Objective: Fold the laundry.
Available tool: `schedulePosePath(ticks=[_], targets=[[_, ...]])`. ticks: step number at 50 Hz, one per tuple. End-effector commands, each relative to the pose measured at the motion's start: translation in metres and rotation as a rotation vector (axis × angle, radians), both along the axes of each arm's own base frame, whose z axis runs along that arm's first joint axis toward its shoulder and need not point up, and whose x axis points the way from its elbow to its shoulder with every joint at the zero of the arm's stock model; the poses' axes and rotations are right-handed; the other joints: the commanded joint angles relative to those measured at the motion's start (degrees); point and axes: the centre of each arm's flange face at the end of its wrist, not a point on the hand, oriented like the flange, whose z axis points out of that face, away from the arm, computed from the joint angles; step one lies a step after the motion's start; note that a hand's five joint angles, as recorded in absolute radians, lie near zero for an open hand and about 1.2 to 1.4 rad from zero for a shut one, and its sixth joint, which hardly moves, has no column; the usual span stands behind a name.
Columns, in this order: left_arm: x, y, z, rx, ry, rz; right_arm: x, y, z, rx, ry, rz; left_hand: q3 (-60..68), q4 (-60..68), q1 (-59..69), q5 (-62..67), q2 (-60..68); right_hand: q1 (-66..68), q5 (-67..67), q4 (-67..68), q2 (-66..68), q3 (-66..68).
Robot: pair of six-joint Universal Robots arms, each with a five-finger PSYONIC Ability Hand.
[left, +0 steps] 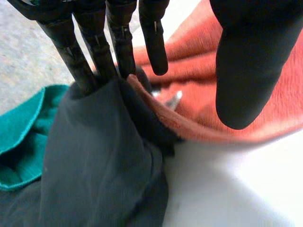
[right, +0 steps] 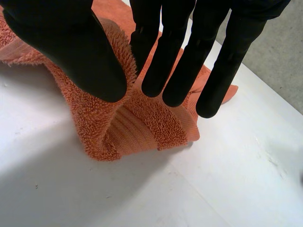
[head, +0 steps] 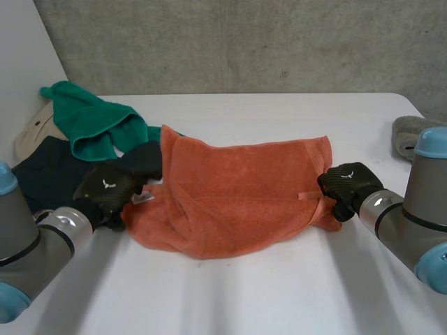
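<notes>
Head view: a rumpled orange terry towel [head: 237, 188] lies mid-way across the white table [head: 279, 293]. The right hand [head: 349, 183] is at its right edge, thumb [right: 71, 47] and straight fingers [right: 175, 61] pinching a raised fold. The left hand [head: 108, 188] is at the left edge, fingers [left: 154, 42] straight and thumb apart, touching a dark navy garment [left: 94, 156] beside a green cloth [head: 87, 122].

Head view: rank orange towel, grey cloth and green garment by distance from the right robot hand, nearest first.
1. orange towel: its right edge pinched in the right robot hand.
2. grey cloth: at the table's right edge.
3. green garment: far left, on the pile.
</notes>
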Motion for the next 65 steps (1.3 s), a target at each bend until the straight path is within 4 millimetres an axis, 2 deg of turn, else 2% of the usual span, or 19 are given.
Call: schedulePosePath(ticks=[1, 10, 12, 13, 14, 18, 21, 24, 33, 36, 39, 43, 47, 53, 55, 58, 60, 63, 65], targets=[[0.004, -0.009, -0.022, -0.035, -0.149, -0.073, 0.0, 0.0, 0.0, 0.0, 0.0, -0.001, -1.0, -0.3, -0.7, -0.1, -0.7, 16.4, 13.4, 11.5, 12.5, 11.9], [-0.003, -0.029, -0.036, -0.121, -0.178, -0.103, 0.0, 0.001, -0.001, 0.006, 0.001, 0.002, 3.2, 3.9, 3.5, 4.0, 3.5, 16.4, 13.4, 11.5, 12.5, 11.9], [-0.004, -0.035, -0.037, -0.144, -0.176, -0.101, 0.0, 0.001, -0.001, 0.005, 0.001, 0.001, 19.9, 20.6, 20.3, 20.8, 20.2, 16.4, 13.4, 11.5, 12.5, 11.9], [-0.007, -0.038, -0.035, -0.157, -0.169, -0.1, 0.0, 0.001, -0.001, 0.004, 0.002, -0.001, 40.7, 41.4, 41.0, 41.5, 41.0, 16.4, 13.4, 11.5, 12.5, 11.9], [-0.009, -0.039, -0.033, -0.167, -0.169, -0.103, 0.0, 0.001, 0.0, 0.003, 0.002, -0.001, 48.9, 49.5, 49.2, 49.7, 49.1, 16.4, 13.4, 11.5, 12.5, 11.9], [-0.025, -0.031, -0.025, -0.194, -0.161, -0.131, -0.001, -0.002, 0.003, -0.012, 0.004, -0.004, 48.9, 49.6, 49.3, 49.8, 49.2, 16.4, 13.4, 11.5, 12.5, 11.9], [-0.032, -0.022, 0.007, -0.264, -0.118, -0.121, -0.001, -0.005, 0.023, -0.069, 0.0, -0.007, 48.9, 49.6, 49.3, 49.8, 49.2, 16.4, 13.4, 11.5, 12.5, 11.9], [-0.031, -0.011, 0.055, -0.348, -0.004, -0.078, -0.009, -0.003, 0.06, -0.141, 0.023, -0.023, 48.9, 49.6, 49.3, 49.8, 49.2, 16.4, 13.4, 11.5, 12.5, 11.9], [-0.005, 0.03, 0.203, -0.602, 0.308, 0.028, -0.073, 0.008, 0.201, -0.41, 0.229, -0.161, 48.9, 49.6, 49.3, 49.8, 49.2, 16.4, 13.4, 11.5, 12.5, 11.9], [0.0, 0.038, 0.215, -0.555, 0.313, 0.041, -0.081, 0.016, 0.222, -0.426, 0.255, -0.175, 48.9, 49.6, 49.3, 49.8, 49.2, 16.4, 13.4, 11.5, 12.5, 11.9], [0.0, 0.041, 0.214, -0.491, 0.299, 0.037, -0.081, 0.015, 0.222, -0.409, 0.262, -0.166, 48.9, 49.6, 49.3, 49.8, 49.2, 16.4, 13.4, 11.5, 12.5, 11.9], [-0.005, 0.025, 0.186, -0.352, 0.259, 0.056, -0.075, 0.003, 0.204, -0.352, 0.268, -0.135, 48.9, 49.6, 49.3, 49.8, 49.2, 16.4, 13.4, 11.5, 12.5, 11.9], [-0.014, -0.004, 0.157, -0.261, 0.229, 0.068, -0.051, -0.007, 0.171, -0.254, 0.275, -0.051, 48.9, 49.6, 49.3, 49.8, 49.2, 16.4, 13.4, 11.5, 12.5, 11.9], [-0.05, -0.057, 0.128, -0.229, 0.206, 0.101, -0.042, -0.041, 0.146, -0.256, 0.27, -0.056, 48.9, 49.6, 49.3, 49.8, 49.2, 16.4, 13.4, 11.5, 12.5, 11.9], [-0.06, -0.07, 0.136, -0.271, 0.222, 0.105, -0.038, -0.065, 0.15, -0.346, 0.257, -0.09, 48.9, 49.6, 49.3, 49.8, 49.2, 16.4, 13.4, 11.5, 12.5, 11.9], [-0.075, -0.093, 0.171, -0.421, 0.292, 0.094, -0.037, -0.086, 0.168, -0.494, 0.229, -0.149, 48.9, 49.6, 49.3, 49.8, 49.2, 16.4, 13.4, 11.5, 12.5, 11.9], [-0.078, -0.109, 0.215, -0.618, 0.396, 0.095, -0.036, -0.103, 0.198, -0.678, 0.176, -0.222, 48.9, 49.6, 49.3, 49.8, 49.2, 16.4, 13.4, 11.5, 12.5, 11.9], [-0.08, -0.111, 0.27, -0.883, 0.549, 0.086, -0.036, -0.115, 0.236, -0.931, 0.058, -0.283, 48.9, 49.6, 49.3, 49.8, 49.2, 16.4, 13.4, 11.5, 12.5, 11.9], [-0.077, -0.111, 0.287, -0.974, 0.609, 0.096, -0.035, -0.119, 0.245, -1.029, 0.003, -0.297, 48.9, 49.6, 49.3, 49.8, 49.2, 16.4, 13.4, 11.5, 12.5, 11.9]])
